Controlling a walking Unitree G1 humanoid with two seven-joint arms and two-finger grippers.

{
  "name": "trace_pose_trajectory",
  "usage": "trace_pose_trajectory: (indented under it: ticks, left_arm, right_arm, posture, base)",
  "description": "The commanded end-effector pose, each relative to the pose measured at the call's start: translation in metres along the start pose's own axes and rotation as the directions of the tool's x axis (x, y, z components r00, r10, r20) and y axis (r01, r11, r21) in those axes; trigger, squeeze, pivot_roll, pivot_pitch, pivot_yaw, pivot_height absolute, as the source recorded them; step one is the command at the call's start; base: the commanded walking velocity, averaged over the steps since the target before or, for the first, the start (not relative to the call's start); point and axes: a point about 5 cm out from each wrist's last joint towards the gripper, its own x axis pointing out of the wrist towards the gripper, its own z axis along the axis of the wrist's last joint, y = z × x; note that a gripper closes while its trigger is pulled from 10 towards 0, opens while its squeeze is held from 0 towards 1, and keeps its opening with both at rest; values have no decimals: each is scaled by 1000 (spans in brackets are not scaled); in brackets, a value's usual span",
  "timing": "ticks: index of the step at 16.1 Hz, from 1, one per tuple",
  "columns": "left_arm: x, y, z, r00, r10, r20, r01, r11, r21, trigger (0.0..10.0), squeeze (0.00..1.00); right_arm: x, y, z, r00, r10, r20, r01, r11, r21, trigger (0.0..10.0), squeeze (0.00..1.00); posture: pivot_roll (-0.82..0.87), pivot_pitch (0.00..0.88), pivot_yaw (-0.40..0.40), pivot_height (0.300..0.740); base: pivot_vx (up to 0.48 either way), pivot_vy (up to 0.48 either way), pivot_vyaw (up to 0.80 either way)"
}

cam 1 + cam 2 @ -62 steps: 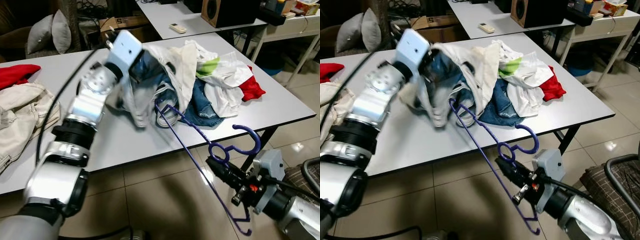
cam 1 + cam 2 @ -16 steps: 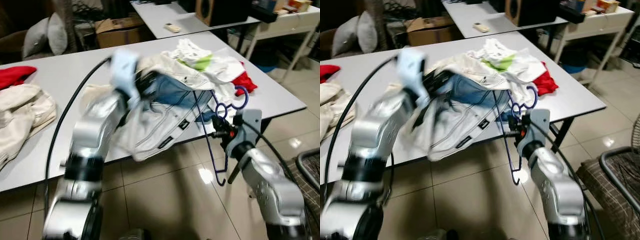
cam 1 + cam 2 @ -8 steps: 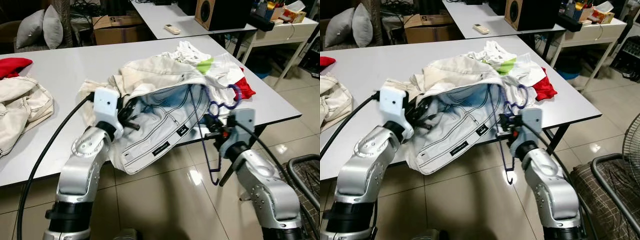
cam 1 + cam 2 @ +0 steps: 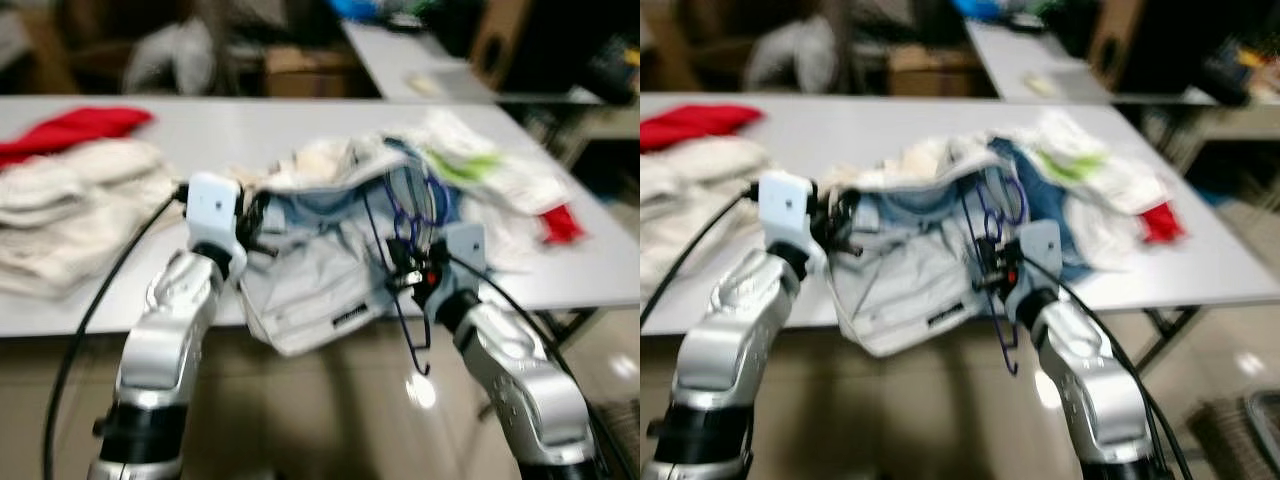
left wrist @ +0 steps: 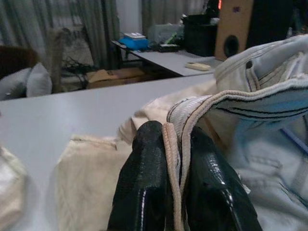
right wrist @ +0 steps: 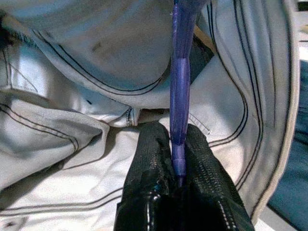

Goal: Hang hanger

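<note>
A pale denim garment (image 4: 320, 285) hangs off the front edge of the grey table (image 4: 200, 140). My left gripper (image 4: 262, 228) is shut on its cream-edged waistband (image 5: 172, 144), holding it up and open. My right gripper (image 4: 400, 277) is shut on a thin purple hanger (image 4: 405, 225). The purple hanger (image 6: 181, 86) stands nearly upright against the garment's open inside, its lower end dangling below the table edge. The head views are blurred.
A heap of mixed clothes (image 4: 480, 175) lies on the table behind the garment, with a red piece (image 4: 562, 225) at its right end. Folded cream clothes (image 4: 70, 205) and a red cloth (image 4: 70, 128) lie at the left. Tiled floor (image 4: 330, 410) is below.
The camera has swung, so the whole scene sits further right and is blurred. The hanger stays upright at the garment's opening, and both grippers keep their holds.
</note>
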Motion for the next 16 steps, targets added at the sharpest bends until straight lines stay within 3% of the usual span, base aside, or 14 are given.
trace_pose_trajectory:
  ticks: [1,4,7,8,9,13,15,16]
  left_arm:
    - [1,-1,4,1000,-11,12,11,1000,11,10000,0]
    - [4,-9,4,998,-56,8,56,998,3,10000,0]
    - [6,-20,6,990,-139,23,139,990,-9,10000,0]
    - [8,-22,4,987,-158,0,158,987,-12,6039,0]
    - [11,-23,5,984,-180,-8,180,984,-13,0,0]
    - [14,-30,9,965,-263,-26,263,965,14,0,0]
    - [19,-33,16,944,-328,-28,329,943,48,0,0]
    - [20,-34,18,937,-349,-33,350,935,58,0,0]
  right_arm:
    - [0,4,2,1000,17,12,-17,1000,-1,10000,0]
    - [-4,-5,2,998,-51,26,50,998,46,10000,0]
    - [-10,-10,2,997,-70,18,69,997,32,10000,0]
    - [-12,-12,2,996,-82,22,81,996,41,10000,0]
    - [-13,-14,4,994,-101,32,99,992,72,10000,0]
    - [-11,-17,9,991,-121,57,108,975,195,10000,0]
    - [-7,-20,15,988,-140,69,106,926,363,10000,0]
    - [-5,-20,16,987,-142,70,103,912,398,10000,0]
  posture:
    - [35,0,4,740]
    - [33,0,5,740]
    - [31,0,12,740]
    - [28,0,21,740]
    - [26,0,29,740]
    - [31,0,36,740]
    - [35,0,37,740]
    - [35,0,37,740]
  base:
    - [480,0,800]
    - [454,0,267]
    - [0,0,0]
    - [0,0,0]
    - [0,0,0]
    - [0,0,0]
    - [0,0,0]
    - [0,0,0]
